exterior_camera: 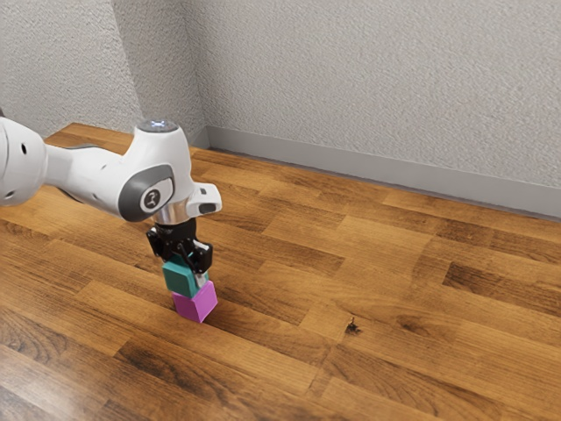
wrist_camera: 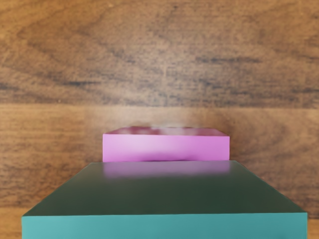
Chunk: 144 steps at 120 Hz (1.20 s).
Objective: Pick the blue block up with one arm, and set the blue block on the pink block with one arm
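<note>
A teal-blue block (exterior_camera: 180, 280) sits on top of the pink block (exterior_camera: 197, 303), which rests on the wooden floor-like table. My black gripper (exterior_camera: 182, 266) comes down from above and is shut on the teal-blue block, fingers at its two sides. In the wrist view the teal-blue block (wrist_camera: 164, 209) lies just under my hand, and a strip of the pink block (wrist_camera: 166, 146) shows beyond its far edge, so the upper block sits slightly offset over the lower one.
The wooden surface (exterior_camera: 394, 263) spreads wide on all sides of the stack. A grey textured wall with a baseboard (exterior_camera: 377, 167) runs along the back. A small dark mark (exterior_camera: 352, 327) lies to the exterior view's right of the blocks.
</note>
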Motion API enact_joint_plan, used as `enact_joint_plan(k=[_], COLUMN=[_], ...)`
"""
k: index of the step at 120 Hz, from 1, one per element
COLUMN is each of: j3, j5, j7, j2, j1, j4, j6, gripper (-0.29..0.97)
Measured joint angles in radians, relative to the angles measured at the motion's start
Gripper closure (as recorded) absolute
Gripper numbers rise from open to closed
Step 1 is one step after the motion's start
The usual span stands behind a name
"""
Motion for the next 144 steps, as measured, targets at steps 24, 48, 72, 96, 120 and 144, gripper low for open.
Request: enact_joint_plan(k=[24, 48, 72, 96, 120, 144], j3=[0.0, 0.0, 0.0, 0.0, 0.001, 0.005], j5=[0.0, -0.005, -0.012, -0.013, -0.004, 0.001], j7=[-0.001, 0.002, 0.012, 0.018, 0.024, 0.028], j2=[0.012, 0.017, 0.018, -0.005, -0.114, -0.18], j1=[0.001, -0.001, -0.005, -0.003, 0.005, 0.006], j4=[0.0, -0.001, -0.001, -0.001, -0.003, 0.025], j6=[0.004, 0.012, 0.024, 0.028, 0.022, -0.014], gripper=[0.32, 0.26, 0.13, 0.07, 0.04, 0.03])
